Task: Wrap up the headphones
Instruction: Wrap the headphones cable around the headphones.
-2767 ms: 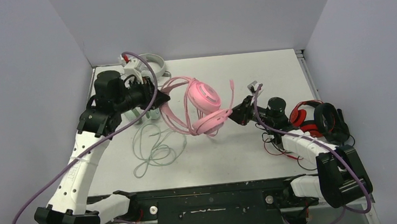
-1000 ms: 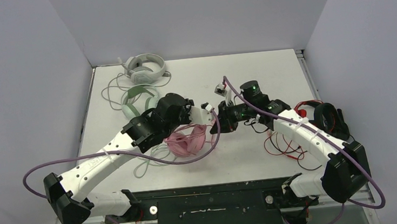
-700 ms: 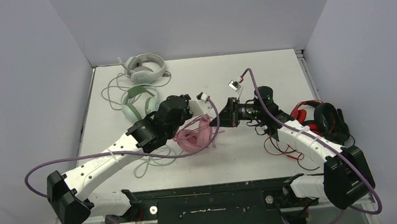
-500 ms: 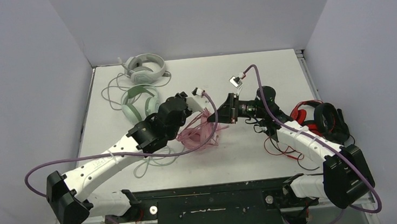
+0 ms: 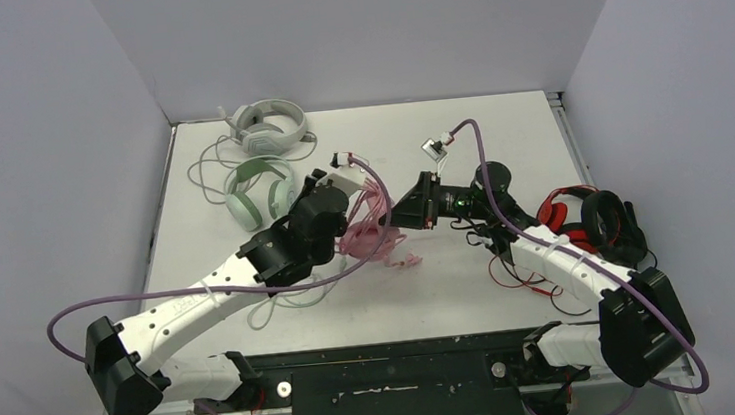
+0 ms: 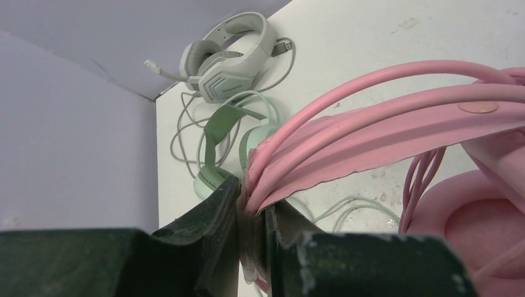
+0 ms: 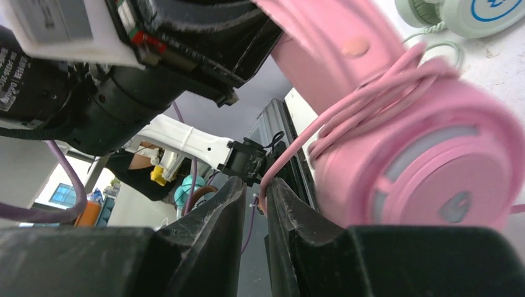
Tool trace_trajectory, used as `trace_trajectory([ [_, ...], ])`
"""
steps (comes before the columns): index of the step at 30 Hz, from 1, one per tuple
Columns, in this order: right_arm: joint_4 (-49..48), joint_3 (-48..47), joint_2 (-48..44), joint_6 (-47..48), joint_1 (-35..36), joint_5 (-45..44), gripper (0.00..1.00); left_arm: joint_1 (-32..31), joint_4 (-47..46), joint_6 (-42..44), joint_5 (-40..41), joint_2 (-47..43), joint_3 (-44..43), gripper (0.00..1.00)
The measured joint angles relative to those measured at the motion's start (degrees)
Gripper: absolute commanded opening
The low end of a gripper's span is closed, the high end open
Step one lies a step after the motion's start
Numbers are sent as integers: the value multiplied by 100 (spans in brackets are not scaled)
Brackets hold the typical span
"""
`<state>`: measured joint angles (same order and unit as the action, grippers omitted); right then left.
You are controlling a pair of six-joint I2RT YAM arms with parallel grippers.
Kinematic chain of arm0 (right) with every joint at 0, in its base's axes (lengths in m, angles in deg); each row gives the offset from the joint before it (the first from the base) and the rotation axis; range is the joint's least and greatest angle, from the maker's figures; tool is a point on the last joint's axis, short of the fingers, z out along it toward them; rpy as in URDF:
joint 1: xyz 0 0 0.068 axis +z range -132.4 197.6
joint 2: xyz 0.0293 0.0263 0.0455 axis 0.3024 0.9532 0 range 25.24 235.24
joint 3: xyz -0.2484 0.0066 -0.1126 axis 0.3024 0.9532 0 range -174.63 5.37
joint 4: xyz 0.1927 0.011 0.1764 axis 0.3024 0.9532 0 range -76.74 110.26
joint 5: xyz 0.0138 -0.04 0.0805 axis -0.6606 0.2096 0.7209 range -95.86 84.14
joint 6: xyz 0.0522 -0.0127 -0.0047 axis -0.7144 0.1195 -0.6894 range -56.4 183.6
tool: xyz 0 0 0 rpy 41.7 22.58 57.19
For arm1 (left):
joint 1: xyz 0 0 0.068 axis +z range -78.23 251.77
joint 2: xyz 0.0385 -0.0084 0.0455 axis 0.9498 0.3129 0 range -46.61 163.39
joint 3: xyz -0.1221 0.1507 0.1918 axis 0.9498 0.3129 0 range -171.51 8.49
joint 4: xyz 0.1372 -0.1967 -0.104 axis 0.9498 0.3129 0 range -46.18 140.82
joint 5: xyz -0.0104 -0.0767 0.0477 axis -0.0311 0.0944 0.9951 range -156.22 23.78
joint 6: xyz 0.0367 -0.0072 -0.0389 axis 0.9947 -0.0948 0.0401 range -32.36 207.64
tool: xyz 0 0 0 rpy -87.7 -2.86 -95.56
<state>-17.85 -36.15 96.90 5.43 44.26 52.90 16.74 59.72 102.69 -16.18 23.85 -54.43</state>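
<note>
Far beyond my left gripper and off to its left, the pale grey-white headset lies flat in the back corner of the table. Its thin cable loops back toward me. Nearer that hand, just left of its fingers, the mint green headset lies on the table. Its mint cable sits in loose loops beside my left forearm.

My left gripper is clenched on the pink headset. The fingers pinch the flat headband together with the two pink frame tubes that arch over it. From that grip the band runs off to the right, and one padded cup sits below and to the right of the fingers. The pink headset is between my two hands, near the middle of the table.

My right gripper points at it from the right, close to a cup's round outer shell, with cable wound around the neck above it. One strand drops into the narrow gap between my right fingers. Whether they pinch it or it lies loose there, I cannot tell.

Behind my right hand, further right, a red and black headset lies beside my right forearm. Its red cable is strewn on the table.
</note>
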Motion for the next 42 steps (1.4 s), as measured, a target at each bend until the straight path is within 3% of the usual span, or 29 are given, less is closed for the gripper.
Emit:
trace_trajectory([
  [8, 177, 11, -92, 337, 238, -153, 28, 2, 518, -1508, 490, 170, -431, 0],
  [15, 601, 11, -280, 828, 459, -507, 29, 42, 981, -2614, 448, 149, -824, 0],
  [20, 920, 11, -402, 1207, 564, -796, 36, 138, 1257, -3233, 284, 35, -1056, 0],
  [25, 1169, 11, -629, 1561, 697, -1069, 40, 374, 1537, -3604, -177, -66, -1099, 0],
  [33, 1537, 168, -1248, 2262, 863, -1749, 62, 1545, 1639, -4118, -2037, -66, -1093, 0],
  [42, 2214, 654, -1510, 2743, 907, -2057, 68, 2122, 1340, -4725, -2852, -68, -1056, 0],
])
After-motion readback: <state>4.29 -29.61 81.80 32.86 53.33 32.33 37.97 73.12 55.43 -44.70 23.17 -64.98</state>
